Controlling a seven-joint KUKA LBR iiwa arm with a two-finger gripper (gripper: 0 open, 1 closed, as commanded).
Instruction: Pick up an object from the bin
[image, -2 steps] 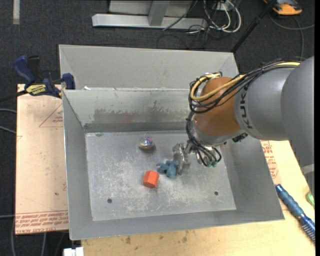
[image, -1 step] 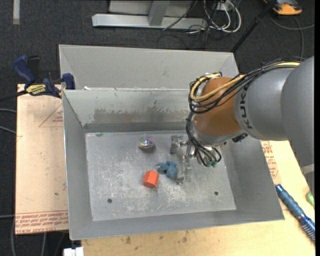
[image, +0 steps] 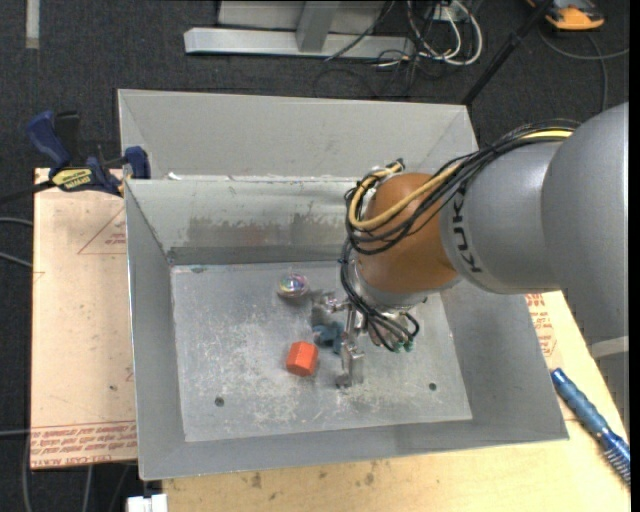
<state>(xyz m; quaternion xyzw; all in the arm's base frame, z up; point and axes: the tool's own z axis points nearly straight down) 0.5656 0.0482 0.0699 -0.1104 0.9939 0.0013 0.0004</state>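
Now | bin (image: 225, 350): orange block (image: 300, 358), round silvery thing (image: 291, 288) | gripper (image: 346, 372) beside block

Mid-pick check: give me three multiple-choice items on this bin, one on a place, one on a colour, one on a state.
1. Where does the small block lie?
A. on the bin floor, just left of the pincer in the view
B. in the back right corner
C. outside the bin
2. Its colour?
A. green
B. white
C. orange
3. The pincer is
A. low inside the bin, near the floor
B. raised above the rim
C. outside the bin

Answers: 1 A, it sits on the floor beside the pincer; 2 C, it is plainly orange; 3 A, its tip reaches down near the floor.
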